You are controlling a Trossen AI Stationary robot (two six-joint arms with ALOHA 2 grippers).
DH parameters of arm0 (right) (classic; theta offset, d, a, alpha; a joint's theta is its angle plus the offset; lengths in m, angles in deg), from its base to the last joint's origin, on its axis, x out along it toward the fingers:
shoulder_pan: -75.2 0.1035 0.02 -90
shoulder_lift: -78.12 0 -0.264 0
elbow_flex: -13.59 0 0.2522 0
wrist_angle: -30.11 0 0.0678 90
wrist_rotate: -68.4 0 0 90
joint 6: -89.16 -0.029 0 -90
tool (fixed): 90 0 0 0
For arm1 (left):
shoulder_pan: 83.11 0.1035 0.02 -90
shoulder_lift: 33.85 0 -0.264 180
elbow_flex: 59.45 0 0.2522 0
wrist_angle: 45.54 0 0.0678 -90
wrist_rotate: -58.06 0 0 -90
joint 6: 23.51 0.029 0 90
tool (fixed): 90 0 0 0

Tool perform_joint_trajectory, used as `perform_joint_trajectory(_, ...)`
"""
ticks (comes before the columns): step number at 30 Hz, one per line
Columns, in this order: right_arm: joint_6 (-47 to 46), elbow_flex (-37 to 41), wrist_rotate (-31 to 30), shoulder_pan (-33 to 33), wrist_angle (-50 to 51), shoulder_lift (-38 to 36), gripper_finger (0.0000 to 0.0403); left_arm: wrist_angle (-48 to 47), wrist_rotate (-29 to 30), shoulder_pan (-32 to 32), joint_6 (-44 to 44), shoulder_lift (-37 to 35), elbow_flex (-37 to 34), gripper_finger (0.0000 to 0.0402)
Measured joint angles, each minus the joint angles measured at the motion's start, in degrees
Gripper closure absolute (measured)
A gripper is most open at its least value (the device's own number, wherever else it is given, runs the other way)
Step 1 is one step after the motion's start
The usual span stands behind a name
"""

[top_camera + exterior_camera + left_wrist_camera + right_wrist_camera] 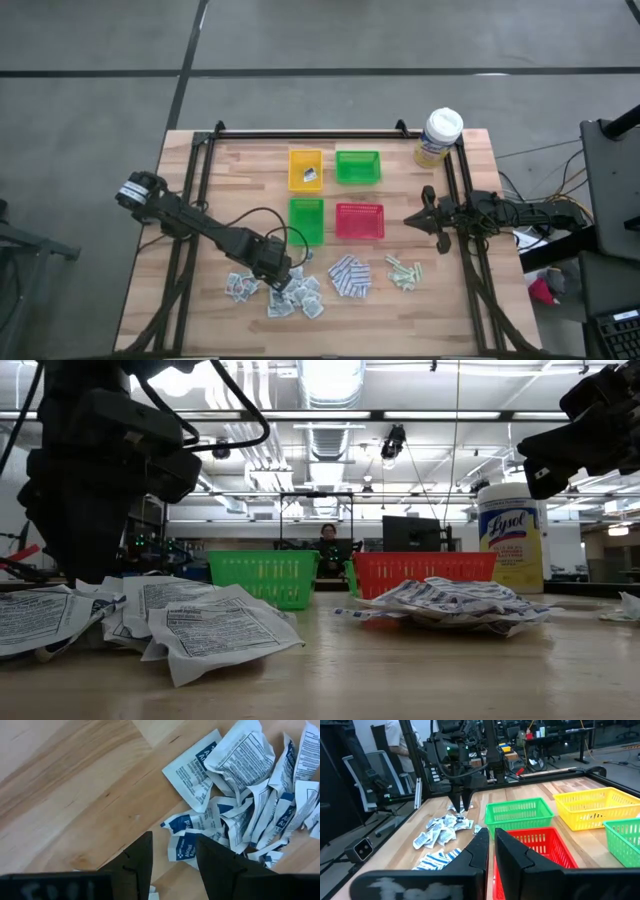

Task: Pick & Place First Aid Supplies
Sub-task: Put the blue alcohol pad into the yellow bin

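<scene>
A loose pile of white-grey sachets point(275, 298) point(250, 780) lies flat on the wooden table near its front left. My left gripper point(283, 283) point(172, 837) points down over the pile's edge, open. Its fingertips stand to either side of one sachet point(182, 851), a little above it. A heap of blue-and-white pads point(350, 277) and a few pale green strips point(403, 272) lie to the pile's right. One sachet point(310, 176) lies in the yellow tray point(306, 158). My right gripper point(408, 218) point(491, 837) waits at the table's right side, level, shut and holding nothing.
Two green trays point(357, 166) point(306, 218) and a red tray point(359, 220) stand with the yellow one mid-table. A yellow canister with a white lid point(440, 137) stands at the far right corner. Black frame rails point(190, 200) run along the table's sides. A person point(327, 545) sits beyond the table.
</scene>
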State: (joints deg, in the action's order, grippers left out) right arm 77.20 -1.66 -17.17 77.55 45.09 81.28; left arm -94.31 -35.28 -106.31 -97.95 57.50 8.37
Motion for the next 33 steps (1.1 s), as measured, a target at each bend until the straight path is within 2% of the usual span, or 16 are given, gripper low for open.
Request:
perform_joint_trajectory(11,0.0,0.0,0.02,0.0,0.0,0.0,0.0374,0.11,0.87,0.0,3.95,0.0,-0.26,0.0263)
perform_joint_trajectory(22,0.01,0.0,0.02,0.01,0.0,0.0,0.0374,0.62,0.36,0.0,4.25,0.09,-0.91,0.0264)
perform_joint_trajectory(33,0.01,0.0,0.01,0.01,0.0,0.0,0.0374,2.5,-2.1,-0.04,4.16,3.82,-0.89,0.0264)
